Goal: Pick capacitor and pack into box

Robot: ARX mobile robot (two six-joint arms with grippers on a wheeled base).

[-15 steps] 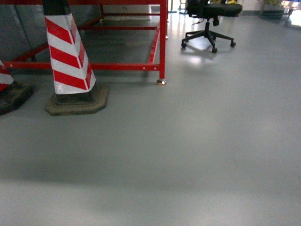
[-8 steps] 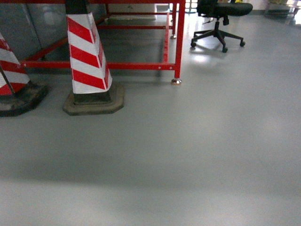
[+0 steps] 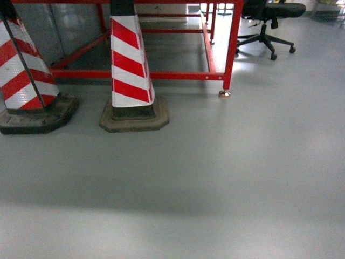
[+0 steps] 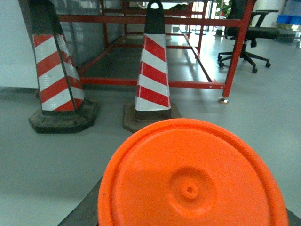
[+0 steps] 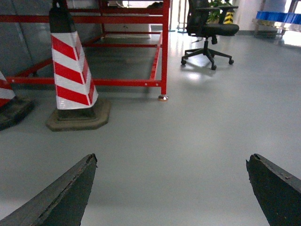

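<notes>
Base is driving, so no capacitor or box is showing in any view. Right hand (image 5: 171, 188) is riding wide, empty. Left hand: can't tell, since an orange disc (image 4: 190, 181) is filling its camera, possibly gripped. Cones (image 3: 129, 70) and red frame (image 3: 229, 48) are crowding front-left; grey floor (image 3: 242, 172) is lying open right.

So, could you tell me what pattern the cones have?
Diagonal red and white stripes on each cone, clearest in the left wrist view.

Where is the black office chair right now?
Head view: the office chair sits at the top right on the grey floor, just right of the red frame and its footed leg.
</notes>
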